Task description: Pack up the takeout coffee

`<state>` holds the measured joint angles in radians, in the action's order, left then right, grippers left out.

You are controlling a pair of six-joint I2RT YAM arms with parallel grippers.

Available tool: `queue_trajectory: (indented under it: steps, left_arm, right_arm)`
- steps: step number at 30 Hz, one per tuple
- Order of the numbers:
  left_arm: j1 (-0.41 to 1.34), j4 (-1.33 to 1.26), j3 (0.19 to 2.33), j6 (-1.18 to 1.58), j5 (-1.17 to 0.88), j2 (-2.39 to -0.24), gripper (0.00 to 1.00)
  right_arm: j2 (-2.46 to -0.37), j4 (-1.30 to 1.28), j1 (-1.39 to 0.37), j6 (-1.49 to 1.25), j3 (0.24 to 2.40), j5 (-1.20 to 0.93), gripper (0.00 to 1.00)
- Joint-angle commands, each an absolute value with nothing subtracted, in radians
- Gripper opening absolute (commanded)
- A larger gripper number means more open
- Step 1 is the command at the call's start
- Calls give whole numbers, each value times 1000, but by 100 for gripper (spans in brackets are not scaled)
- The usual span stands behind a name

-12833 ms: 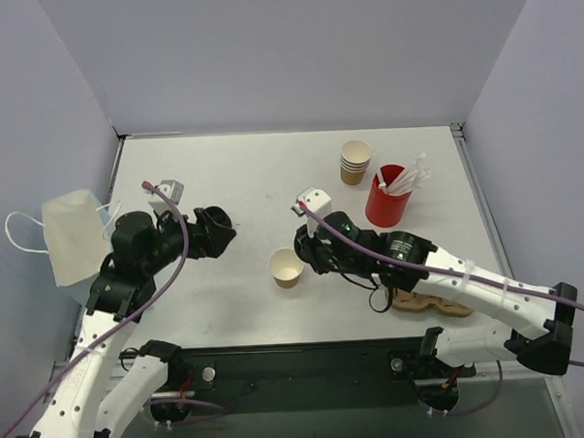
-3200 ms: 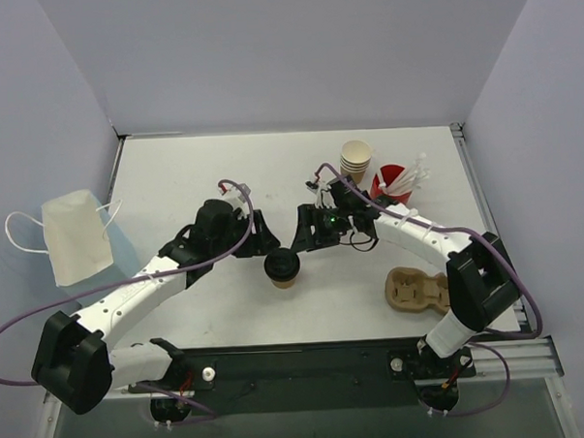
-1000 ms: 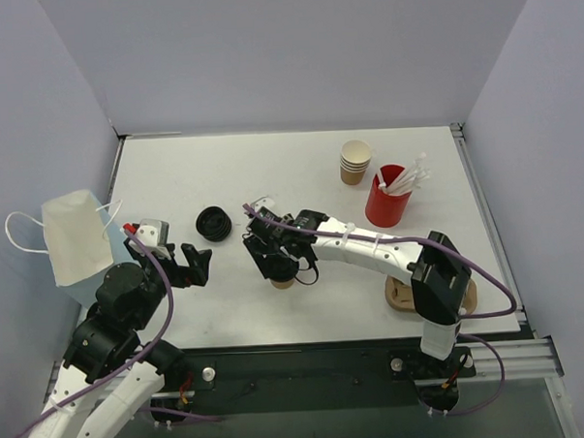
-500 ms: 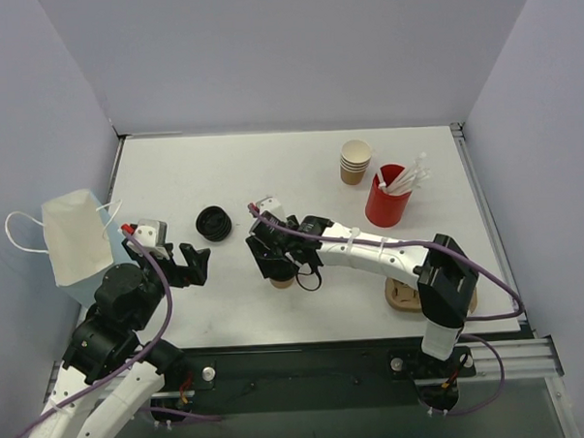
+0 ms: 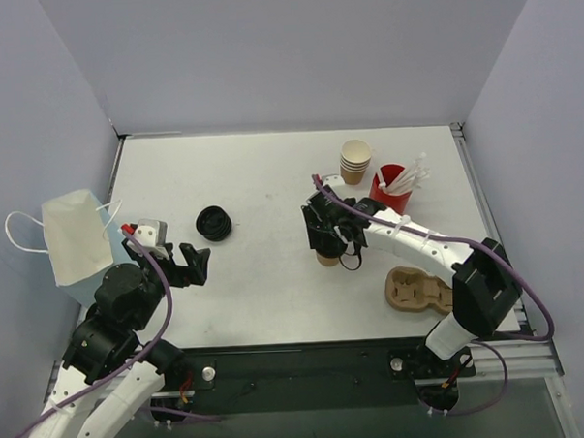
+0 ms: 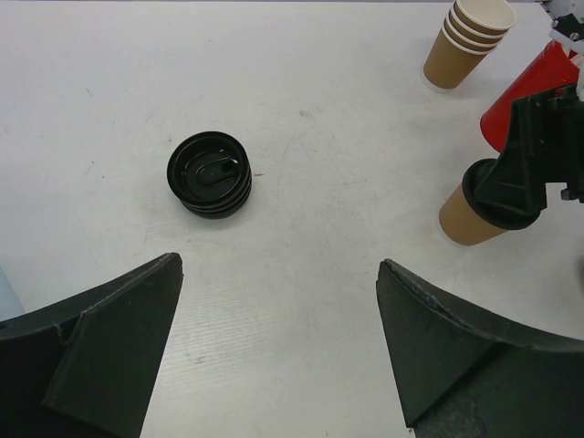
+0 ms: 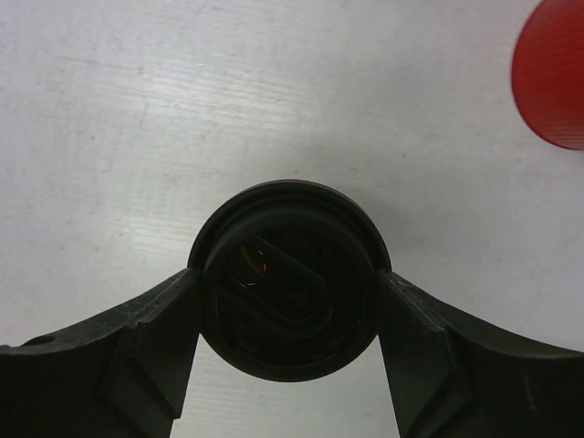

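While the right gripper point(image 5: 325, 239) pinches its black lid, the takeout coffee point(image 6: 461, 222) sits near the red cup point(image 5: 388, 203) on the white table point(image 5: 261, 172).
Its fingers press the lid's rim from opposite sides; the left gripper point(image 5: 195, 265) hovers spread wide, well apart, facing a stack of black lids point(image 6: 210, 173).

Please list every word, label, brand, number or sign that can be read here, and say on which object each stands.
None can be read.
The small brown kraft paper cup with a round black plastic lid, the stack of lidless brown paper cups, the red cup and the white bag show plain surfaces.
The stack of loose black lids shows raised shapes only, too dark to read.
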<state>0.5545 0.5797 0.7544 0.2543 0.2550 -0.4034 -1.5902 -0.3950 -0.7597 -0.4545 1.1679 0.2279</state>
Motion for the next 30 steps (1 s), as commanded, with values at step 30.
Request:
queue_trajectory:
  steps: [30]
  left_arm:
    - [549, 560, 764, 253, 259, -400, 97]
  right_arm:
    - [-1378, -517, -465, -436, 999, 267, 85]
